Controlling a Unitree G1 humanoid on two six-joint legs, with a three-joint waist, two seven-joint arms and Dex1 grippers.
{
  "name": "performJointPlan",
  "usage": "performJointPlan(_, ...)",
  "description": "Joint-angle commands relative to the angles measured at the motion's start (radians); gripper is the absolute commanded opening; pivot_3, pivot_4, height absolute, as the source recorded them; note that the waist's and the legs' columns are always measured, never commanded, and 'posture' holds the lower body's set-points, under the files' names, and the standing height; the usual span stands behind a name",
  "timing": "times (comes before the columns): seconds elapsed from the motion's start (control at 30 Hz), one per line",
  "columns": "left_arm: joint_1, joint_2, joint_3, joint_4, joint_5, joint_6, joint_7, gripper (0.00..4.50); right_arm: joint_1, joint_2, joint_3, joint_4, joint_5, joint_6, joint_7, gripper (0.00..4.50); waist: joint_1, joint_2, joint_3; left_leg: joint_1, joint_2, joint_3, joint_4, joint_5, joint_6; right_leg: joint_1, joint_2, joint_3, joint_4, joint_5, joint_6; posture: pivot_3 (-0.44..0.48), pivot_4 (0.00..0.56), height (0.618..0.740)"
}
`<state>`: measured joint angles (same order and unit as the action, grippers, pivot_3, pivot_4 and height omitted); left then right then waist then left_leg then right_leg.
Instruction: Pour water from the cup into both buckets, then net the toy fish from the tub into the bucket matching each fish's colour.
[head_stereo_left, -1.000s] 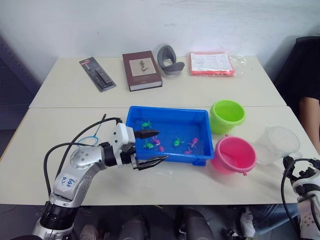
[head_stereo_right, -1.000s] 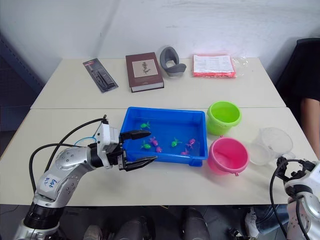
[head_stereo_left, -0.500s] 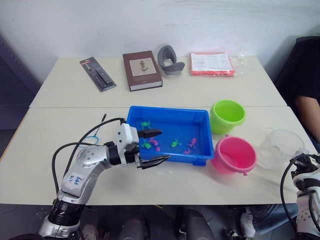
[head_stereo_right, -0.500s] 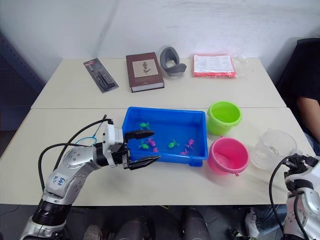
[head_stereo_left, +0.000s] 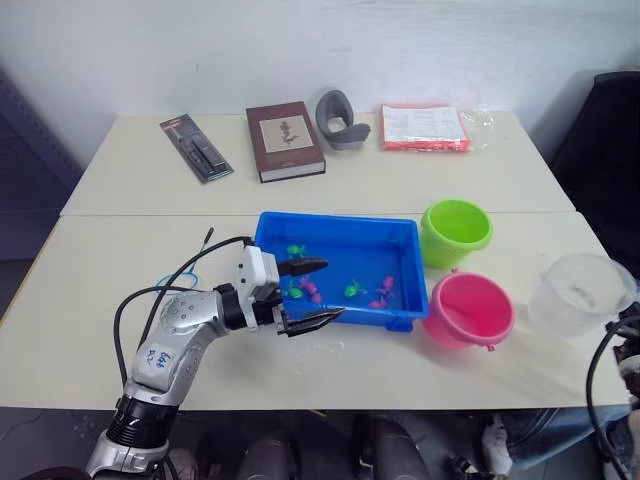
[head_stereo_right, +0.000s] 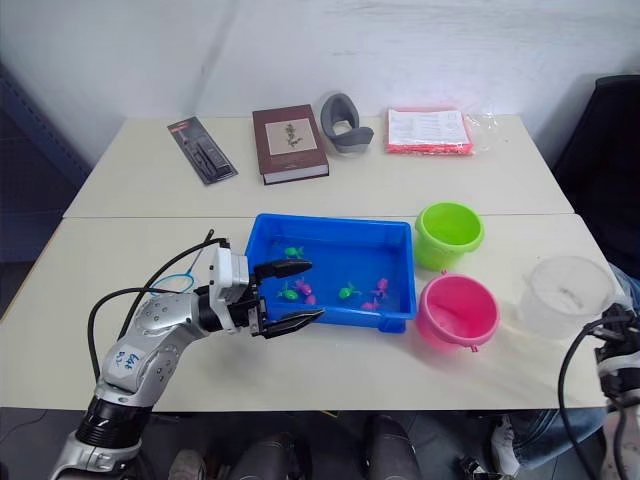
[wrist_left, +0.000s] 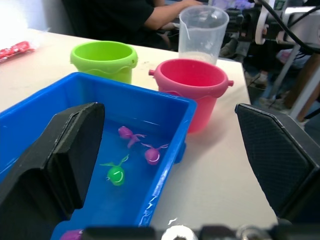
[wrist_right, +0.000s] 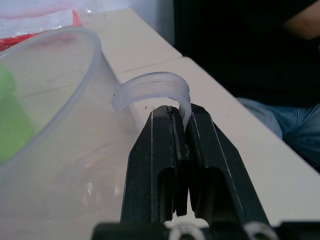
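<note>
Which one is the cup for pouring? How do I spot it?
Find the big blue tub in the middle of the table. To its right sit a green bucket and a pink bucket; farther right the robot's right hand holds the cup by its handle. It is see-through, not coloured.

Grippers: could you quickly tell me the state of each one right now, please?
Left gripper: open, holding nothing.
Right gripper: shut on the cup's handle.
</note>
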<state>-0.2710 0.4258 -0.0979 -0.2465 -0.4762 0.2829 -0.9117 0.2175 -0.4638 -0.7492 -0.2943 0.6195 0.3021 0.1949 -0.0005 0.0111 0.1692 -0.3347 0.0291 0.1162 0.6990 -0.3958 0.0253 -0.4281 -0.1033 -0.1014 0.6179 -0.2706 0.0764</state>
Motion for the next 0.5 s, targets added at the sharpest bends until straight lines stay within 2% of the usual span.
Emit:
performJointPlan(0.03, -0.032, -0.014, -0.009, 0.017, -0.027, -0.014, -0.046, 4.5, 0.044, -0.057, -0.027, -0.173, 0.001, 0.065, -0.016, 0.07, 0.0, 0.0, 0.0, 0.0, 0.0, 0.0, 0.0, 0.0, 0.0, 0.0, 0.0, 0.0, 0.0, 0.0, 0.0, 0.0, 0.15, 0.74)
performJointPlan(0.3, -0.09, -0.077, -0.047, 0.102, -0.004, -0.05, -0.082, 4.5, 0.142, -0.162, 0.001, -0.356, -0.238, 0.081, -0.015, 0.07, 0.006, 0.0, 0.0, -0.001, -0.001, 0.0, 0.0, 0.0, 0.0, 0.0, 0.004, 0.0, -0.002, 0.0, 0.001, 0.0, 0.15, 0.74)
performJointPlan(0.5, -0.121, -0.093, -0.05, 0.15, 0.005, -0.072, -0.112, 4.5, 0.157, -0.188, 0.056, -0.377, -0.375, 0.034, 0.034, 0.07, 0.004, 0.0, 0.0, -0.001, -0.001, 0.0, 0.0, 0.0, 0.0, 0.0, 0.006, 0.0, -0.002, 0.0, 0.001, 0.0, 0.15, 0.74)
